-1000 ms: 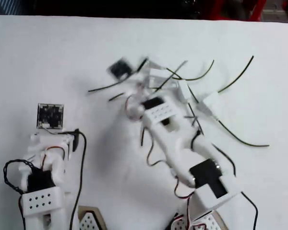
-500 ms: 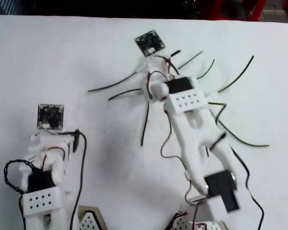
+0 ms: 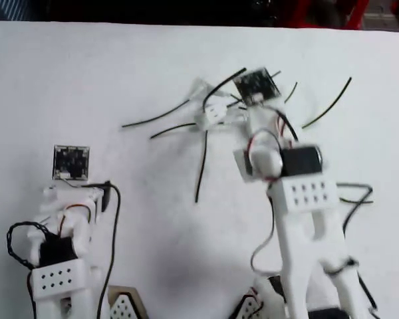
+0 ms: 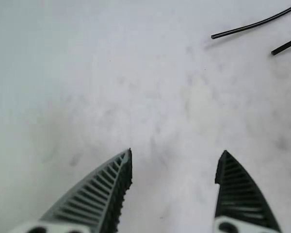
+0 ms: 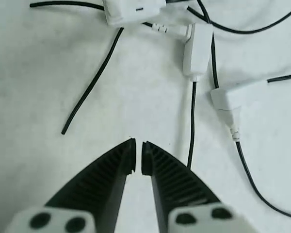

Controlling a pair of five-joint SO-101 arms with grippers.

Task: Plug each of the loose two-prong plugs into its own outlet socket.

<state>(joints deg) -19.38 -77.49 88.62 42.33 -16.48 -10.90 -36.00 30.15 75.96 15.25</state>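
My right gripper (image 5: 138,156) is shut with nothing in it and hovers over bare table just short of the plug cluster. Ahead of it lie a white two-prong plug (image 5: 196,48), a second white plug (image 5: 235,97) on a black cord, and a white socket block (image 5: 133,9). In the high view the right arm (image 3: 299,193) stretches to the back middle of the table, with a white socket piece (image 3: 213,111) beside its wrist. My left gripper (image 4: 176,160) is open over bare table, and its arm (image 3: 60,259) sits at the front left.
Loose black cords (image 3: 201,166) fan out across the back middle of the white table (image 3: 86,80), and one short cord (image 5: 92,82) lies just off the right gripper's tip. Two cord ends (image 4: 252,24) lie far ahead of the left gripper.
The right arm has swung rightward over the plug cluster. The left arm has not moved.
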